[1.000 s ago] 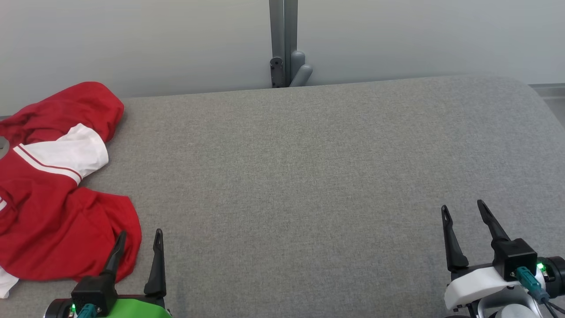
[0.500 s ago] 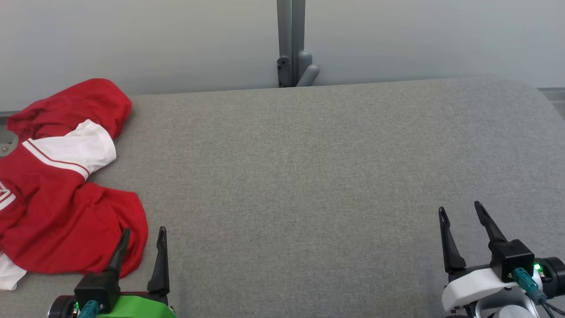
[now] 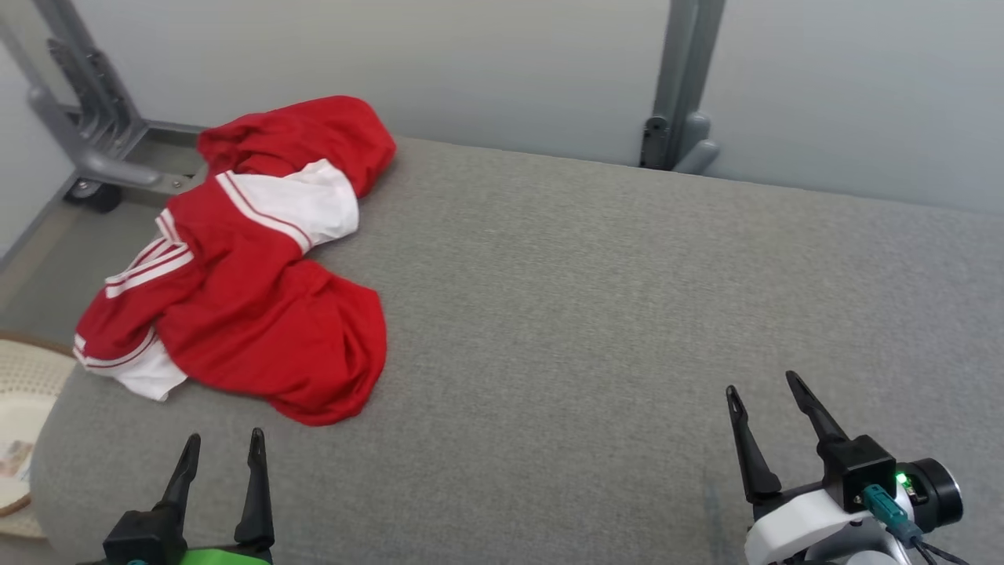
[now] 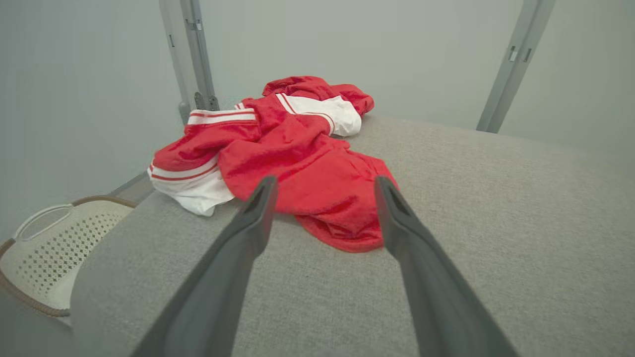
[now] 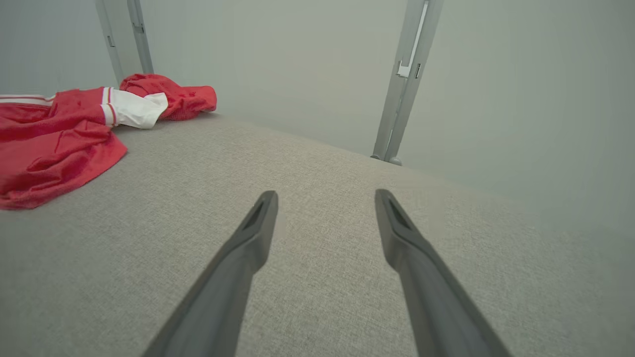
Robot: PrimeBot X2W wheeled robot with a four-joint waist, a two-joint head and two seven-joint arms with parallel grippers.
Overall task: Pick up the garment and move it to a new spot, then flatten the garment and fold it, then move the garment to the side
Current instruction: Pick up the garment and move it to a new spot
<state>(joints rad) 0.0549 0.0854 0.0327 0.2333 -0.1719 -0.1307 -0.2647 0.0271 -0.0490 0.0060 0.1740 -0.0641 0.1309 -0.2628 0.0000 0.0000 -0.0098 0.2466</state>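
Observation:
The garment [image 3: 251, 290] is a crumpled red piece with white panels and stripes, lying at the left end of the grey padded table [image 3: 596, 314]. It also appears in the left wrist view as the garment [image 4: 297, 163] just beyond my fingers, and at the far left in the right wrist view as the garment [image 5: 54, 139]. My left gripper [image 3: 222, 443] hovers open near the table's front edge, short of the garment's near hem, holding nothing. My right gripper [image 3: 765, 384] stands open and empty over bare fabric at the front right.
A pale woven basket [image 3: 20, 408] sits on the floor off the table's left end, seen too as the basket [image 4: 47, 248]. Grey metal frame posts [image 3: 682, 86] stand behind the table against a pale wall. A wheeled frame base [image 3: 102, 165] lies at the back left.
The head camera has swung left, so the whole picture shifted right and the garment now shows in full. Both grippers stay open and low at the front.

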